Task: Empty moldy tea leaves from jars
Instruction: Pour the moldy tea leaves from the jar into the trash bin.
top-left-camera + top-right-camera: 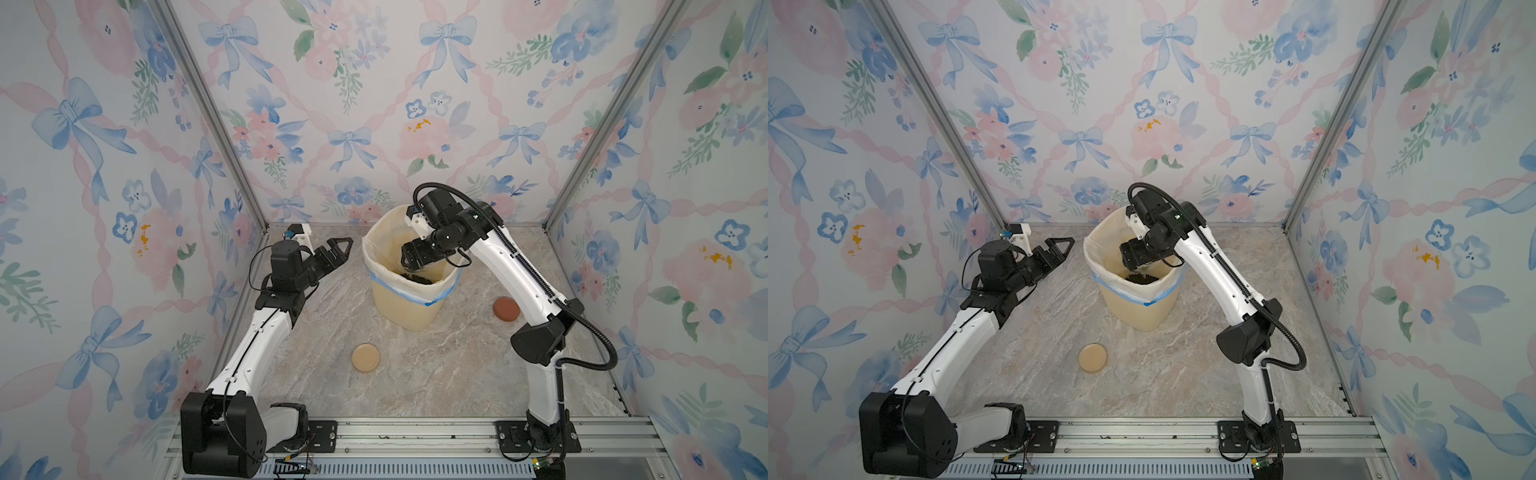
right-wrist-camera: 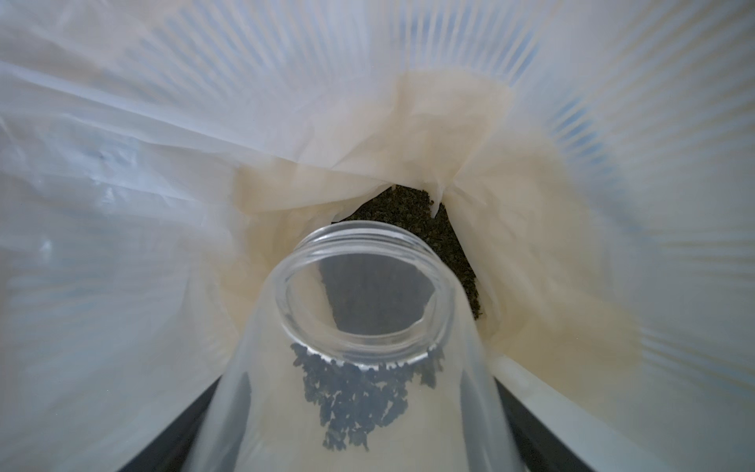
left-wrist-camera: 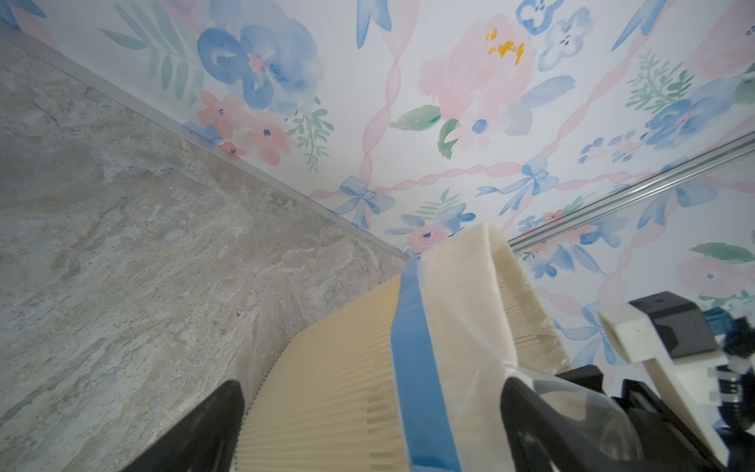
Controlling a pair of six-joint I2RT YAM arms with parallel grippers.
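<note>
Marble-patterned table (image 1: 415, 382), floral-papered walls; a cream ribbed bin (image 1: 399, 309) stands on it. The right jaws reach inside the bin and grip a clear jar (image 2: 261, 367) by its body, mouth tipped downward. Moldy tea leaves (image 2: 355, 388) cling inside the jar near its mouth, ahead of the jaws. A further heap (image 2: 412, 204) lies at the bin's bottom. The left jaws stand wide and empty just beside the bin. A tan lid (image 1: 366, 358) lies in front of the bin, and a reddish-brown lid (image 1: 506, 309) beside it.

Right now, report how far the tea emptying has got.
Done: a tan lid and a reddish-brown lid lie on the table; a heap of tea leaves sits in the bin. In hand: the right gripper tips a jar into it, shreds clinging inside. Left: shake those out; no other jar shows.
</note>
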